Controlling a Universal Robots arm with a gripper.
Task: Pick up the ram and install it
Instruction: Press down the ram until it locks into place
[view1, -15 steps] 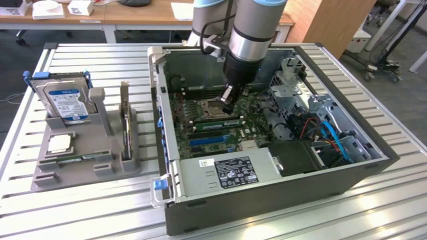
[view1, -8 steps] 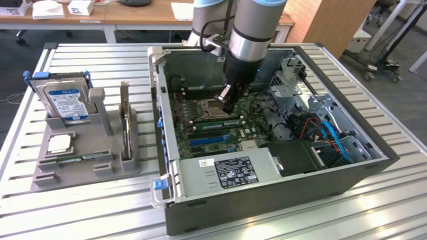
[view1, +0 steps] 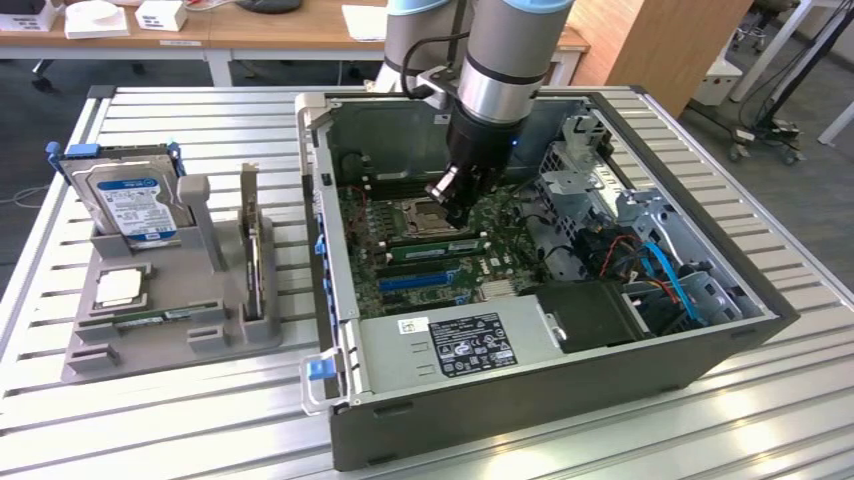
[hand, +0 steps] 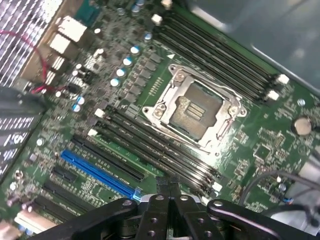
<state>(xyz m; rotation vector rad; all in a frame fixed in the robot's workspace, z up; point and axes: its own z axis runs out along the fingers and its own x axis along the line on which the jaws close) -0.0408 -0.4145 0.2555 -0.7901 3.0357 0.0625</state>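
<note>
So the arm is reaching down into the open PC case (view1: 747, 330), with the gripper (view1: 457, 212) hanging just over the motherboard (view1: 414, 240), right beside the CPU socket (view1: 404, 212). In the wrist view the jaws are pressed together, nothing between them as far as I can see, sitting just above the long black memory slots (hand: 165, 155) next to that socket (hand: 192, 110).

A green ram (view1: 430, 250) stick looks seated in a slot on the board, just past the gripper tip in the exterior view. Another thin green stick (view1: 163, 318) lies flat in the grey holder (view1: 174, 340) on the tabletop (view1: 200, 430), to the exterior view's left of the case. Same holder has the hard drive (view1: 134, 205) and an expansion card (view1: 251, 250) standing upright.
</note>
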